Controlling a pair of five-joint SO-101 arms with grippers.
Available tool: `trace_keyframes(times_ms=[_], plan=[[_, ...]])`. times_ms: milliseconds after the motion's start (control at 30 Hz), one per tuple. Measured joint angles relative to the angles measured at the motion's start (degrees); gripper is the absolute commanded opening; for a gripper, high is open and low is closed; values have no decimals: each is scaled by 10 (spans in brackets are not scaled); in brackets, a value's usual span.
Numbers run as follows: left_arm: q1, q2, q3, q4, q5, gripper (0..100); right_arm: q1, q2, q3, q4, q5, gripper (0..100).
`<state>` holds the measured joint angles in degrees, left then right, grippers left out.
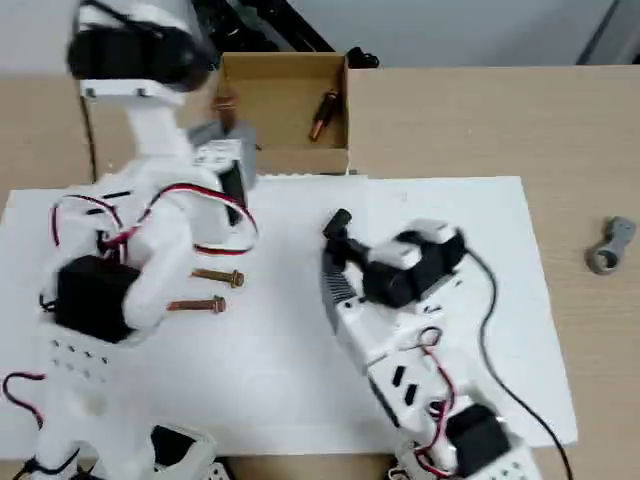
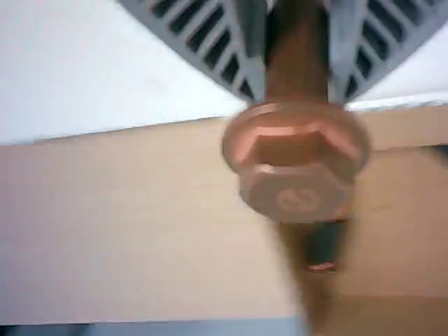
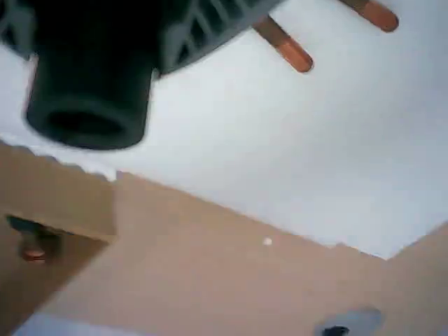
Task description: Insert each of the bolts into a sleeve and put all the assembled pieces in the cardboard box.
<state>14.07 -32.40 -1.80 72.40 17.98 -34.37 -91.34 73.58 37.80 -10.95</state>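
My left gripper (image 2: 294, 77) is shut on a copper bolt (image 2: 294, 161), whose hex head hangs over the cardboard box (image 2: 140, 231). In the high view that gripper (image 1: 228, 128) is at the near left corner of the box (image 1: 283, 70), with the bolt (image 1: 225, 101) over the wall. An assembled piece (image 1: 325, 115) lies inside the box. Two more bolts (image 1: 216, 277) (image 1: 197, 305) lie on the white mat. My right gripper (image 1: 340, 238) is at mid-mat, shut on a black sleeve (image 1: 339, 219). The right wrist view has this sleeve (image 3: 89, 98) close up, with the loose bolts (image 3: 283, 45) beyond it.
The white mat (image 1: 450, 210) covers most of the wooden table in front of the box. A grey part (image 1: 610, 245) lies on bare wood at the far right. Red and black cables trail along both arms.
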Motion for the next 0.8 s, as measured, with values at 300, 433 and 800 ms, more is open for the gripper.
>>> trace_keyframes(times_ms=[300,433,800], plan=[[127,-1,0,-5,0,5,-33,-91,142,-109,40,3],[170,-13,0,-9,15,5,-33,-113,149,-117,47,3],[192,-120,162,-91,19,5,-33,-113,154,-141,47,3]])
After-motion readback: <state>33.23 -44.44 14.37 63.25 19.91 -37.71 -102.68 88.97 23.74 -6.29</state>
